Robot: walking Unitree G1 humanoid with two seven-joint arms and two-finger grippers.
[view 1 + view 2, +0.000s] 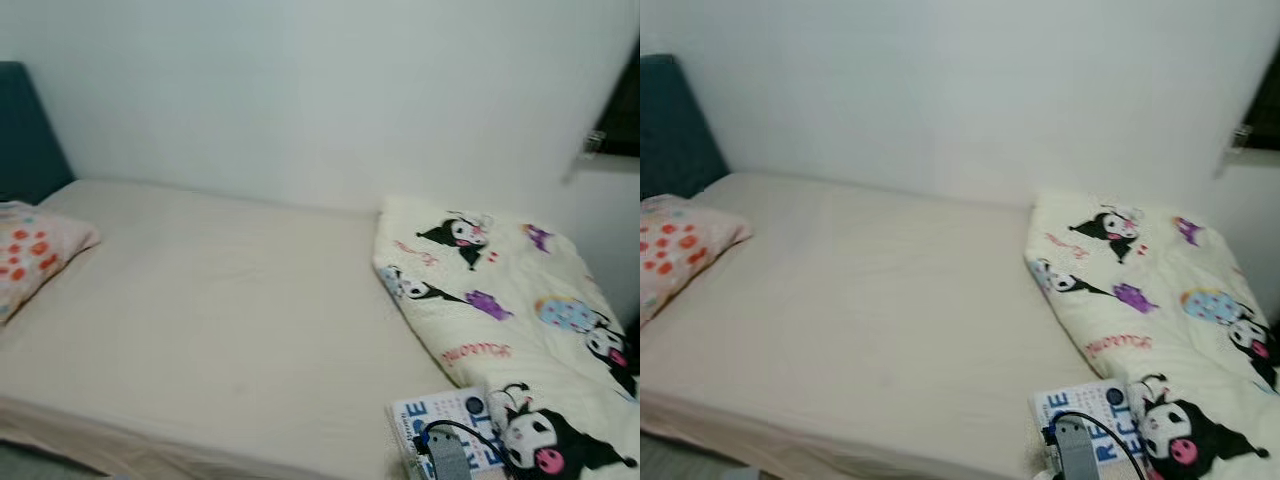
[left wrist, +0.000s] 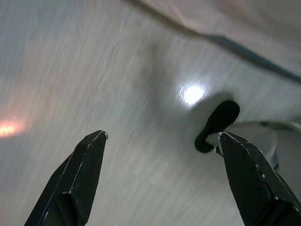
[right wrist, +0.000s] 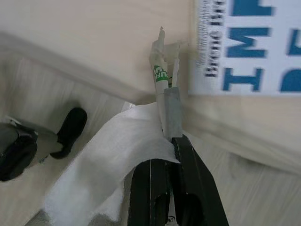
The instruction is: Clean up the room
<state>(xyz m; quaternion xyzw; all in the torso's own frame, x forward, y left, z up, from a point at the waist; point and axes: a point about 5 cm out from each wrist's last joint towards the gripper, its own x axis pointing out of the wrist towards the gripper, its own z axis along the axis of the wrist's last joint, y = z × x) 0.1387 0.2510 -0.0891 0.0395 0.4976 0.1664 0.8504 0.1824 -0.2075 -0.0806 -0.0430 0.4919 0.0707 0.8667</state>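
Black fingers (image 3: 188, 155) of the right gripper (image 3: 171, 141) are pressed together on a small wrapper (image 3: 165, 89), a pale slip with green print standing up out of the tips. A white tissue (image 3: 106, 179) is caught in the same pinch and drapes down from it over the wood floor (image 3: 37, 89). Just beyond the wrapper is the edge of the bed (image 1: 230, 330), and on it lies a white book (image 3: 249, 44) with big blue letters.

From the head, the right arm (image 1: 447, 458) shows at the near edge of the bed, over that book (image 1: 445, 425). A cream blanket (image 1: 500, 310) printed with black-and-white cartoon figures is bunched at the right end of the mattress, its near corner touching the book. The rest of the beige sheet is bare up to a spotted pillow (image 1: 30, 255) at the left end, below a dark teal headboard (image 1: 25, 135). A white wall (image 1: 320, 90) runs behind the bed.

The left gripper (image 2: 160, 136) hangs over the pale floor with its fingers (image 2: 82, 174) spread wide apart, holding nothing. A dark foot (image 2: 217, 125) of the robot rests on the floor beneath it.
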